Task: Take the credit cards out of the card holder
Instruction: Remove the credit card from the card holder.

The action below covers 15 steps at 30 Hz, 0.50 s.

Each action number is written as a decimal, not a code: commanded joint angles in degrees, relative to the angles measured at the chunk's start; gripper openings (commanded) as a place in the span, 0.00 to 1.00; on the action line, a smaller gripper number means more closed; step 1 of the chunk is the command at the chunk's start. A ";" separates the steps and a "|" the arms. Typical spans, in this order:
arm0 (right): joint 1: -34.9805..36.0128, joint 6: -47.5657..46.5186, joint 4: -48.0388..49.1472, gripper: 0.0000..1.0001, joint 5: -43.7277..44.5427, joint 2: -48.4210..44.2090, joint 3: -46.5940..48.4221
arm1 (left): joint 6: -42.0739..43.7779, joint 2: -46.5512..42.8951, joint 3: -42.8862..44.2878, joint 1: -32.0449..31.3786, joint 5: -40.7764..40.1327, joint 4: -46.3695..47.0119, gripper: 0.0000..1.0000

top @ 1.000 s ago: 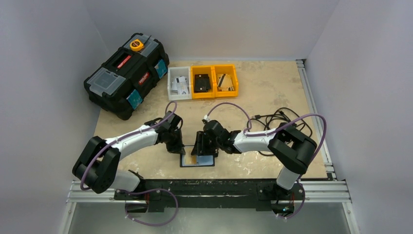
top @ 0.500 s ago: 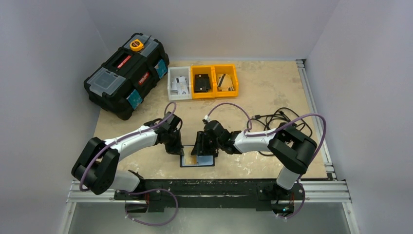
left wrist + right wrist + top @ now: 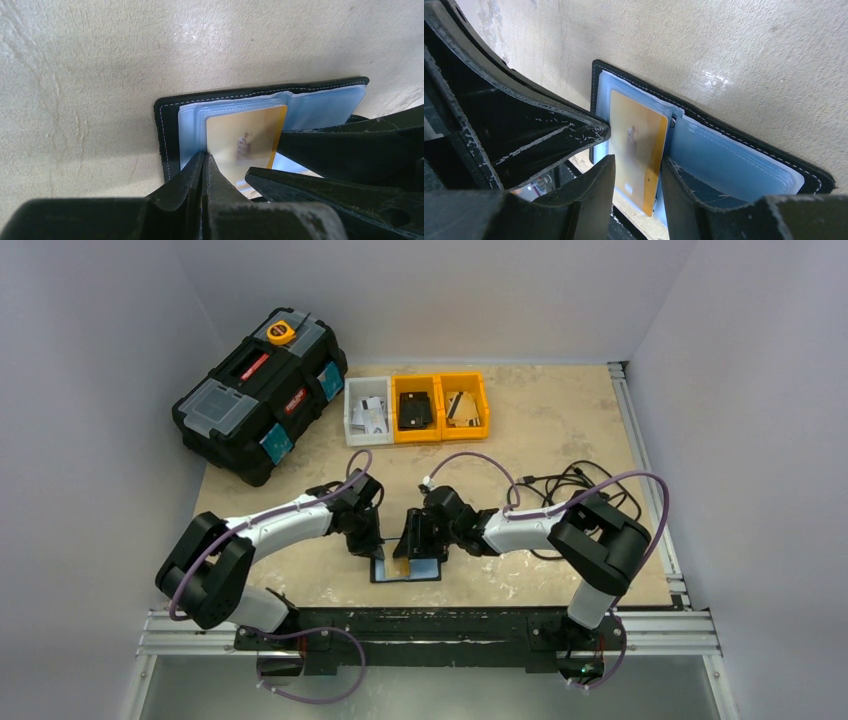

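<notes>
Presses clenched left pincer (image 3: 204, 162) on open card holder (image 3: 162, 125) on surface (image 3: 560, 420); straddles gold credit card (image 3: 634, 130) with open right pincer (image 3: 636, 167).

Boxed in on three sides by plain pale grey walls (image 3: 430, 290), evenly and softly lit. Topped with a mottled beige counter (image 3: 560, 420), faintly glossy up close. Edged on the right and near sides with aluminium rails (image 3: 450, 643). Holds a black toolbox (image 3: 262, 392) at the far left corner, a yellow tape measure (image 3: 281, 332) on its lid. Keeps a white bin (image 3: 366, 437) and two orange bins (image 3: 417, 436) in a row just beside it. Carries a tangle of black cable (image 3: 560, 483) toward the right.
</notes>
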 commanded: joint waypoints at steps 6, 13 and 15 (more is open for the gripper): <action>-2.91 1.92 10.05 0.37 -4.33 -1.06 -7.98 | -4.12 3.65 -1.74 -1.30 -3.68 1.06 0.00; -4.78 6.71 23.26 0.31 -10.20 -0.57 -13.64 | -4.62 4.47 -2.05 -1.29 -3.31 1.63 0.00; -5.24 7.88 25.90 0.31 -10.89 -0.45 -14.82 | -4.78 4.45 -2.12 -1.26 -3.42 1.63 0.00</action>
